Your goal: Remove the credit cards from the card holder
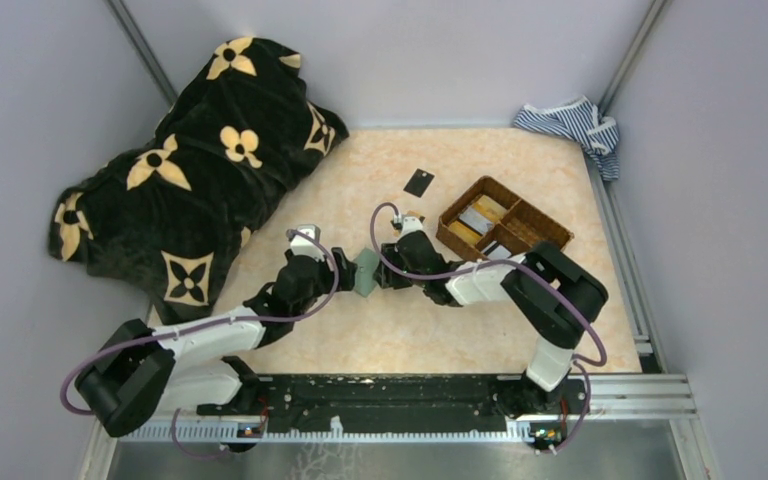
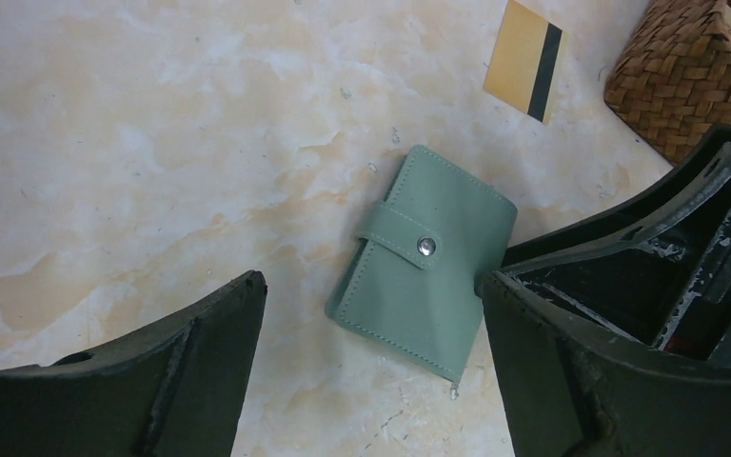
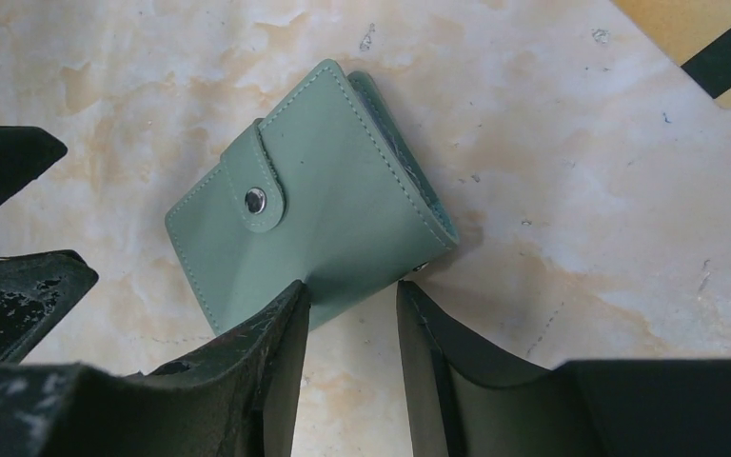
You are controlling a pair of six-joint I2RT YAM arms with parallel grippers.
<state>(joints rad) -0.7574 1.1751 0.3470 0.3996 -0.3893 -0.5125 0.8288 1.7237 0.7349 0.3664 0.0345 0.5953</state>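
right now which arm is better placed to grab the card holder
right: the right gripper has its tips at the card holder, the left gripper hangs open, seemingly clear of it

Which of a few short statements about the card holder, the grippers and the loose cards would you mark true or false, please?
1. The card holder is snapped shut. True.
2. A pale card sticks out of the card holder. False: nothing shows out of it.
3. The left gripper is open. True.
4. The gold card lies inside the basket. False: it lies on the table, apart from the basket.
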